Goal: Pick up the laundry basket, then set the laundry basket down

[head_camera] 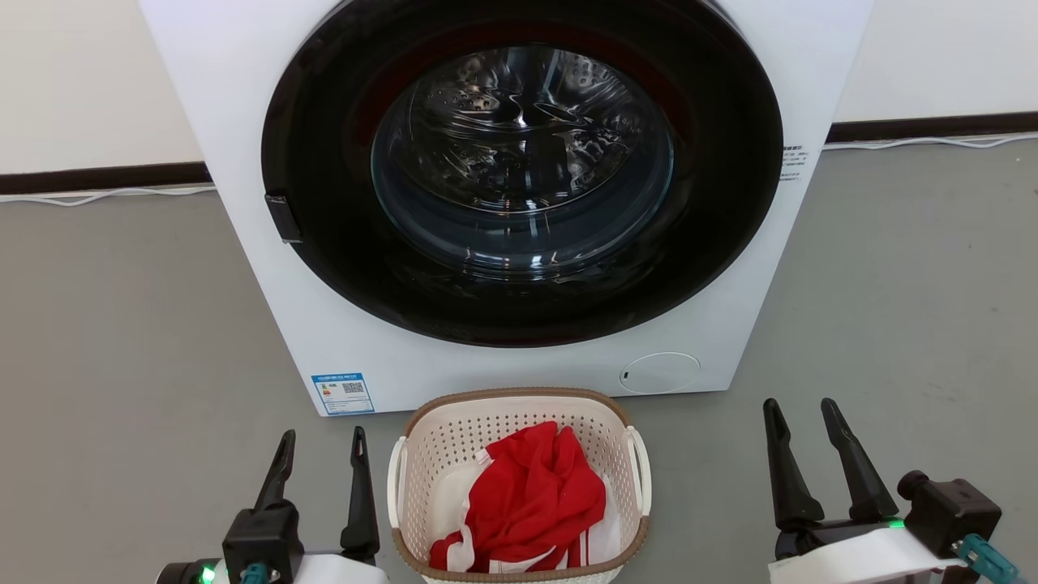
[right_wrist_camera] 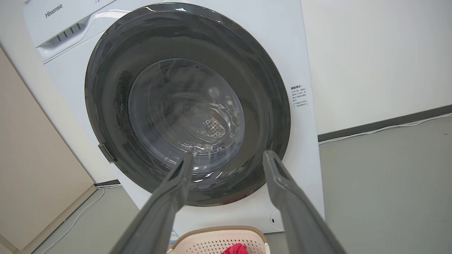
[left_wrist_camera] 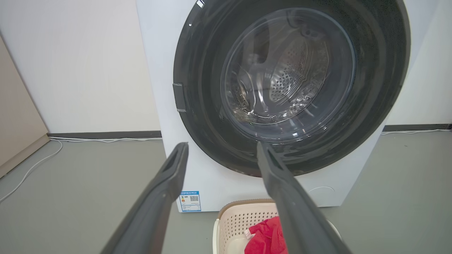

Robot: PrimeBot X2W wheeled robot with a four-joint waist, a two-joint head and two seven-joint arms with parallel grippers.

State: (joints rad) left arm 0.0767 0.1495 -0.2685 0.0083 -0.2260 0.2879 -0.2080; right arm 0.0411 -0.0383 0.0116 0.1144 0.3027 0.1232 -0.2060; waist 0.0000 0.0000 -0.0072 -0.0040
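The laundry basket (head_camera: 430,454) rests on the grey floor just in front of the washer, cream-white with a brown rim and white side handles. A red and white garment (head_camera: 531,499) lies inside it. My left gripper (head_camera: 323,444) stands open to the basket's left, apart from it. My right gripper (head_camera: 801,415) stands open further off to the basket's right. Neither holds anything. In the left wrist view the basket (left_wrist_camera: 235,220) shows low between the open gripper (left_wrist_camera: 222,148) fingers. In the right wrist view the basket's far rim (right_wrist_camera: 219,231) peeks up below the open gripper (right_wrist_camera: 227,157).
A white front-loading washer (head_camera: 268,268) with a shut dark round door (head_camera: 519,170) stands directly behind the basket. A white cable (head_camera: 105,195) runs along the dark baseboard. A beige panel (right_wrist_camera: 31,169) stands left of the washer. Bare grey floor (head_camera: 908,300) lies on both sides.
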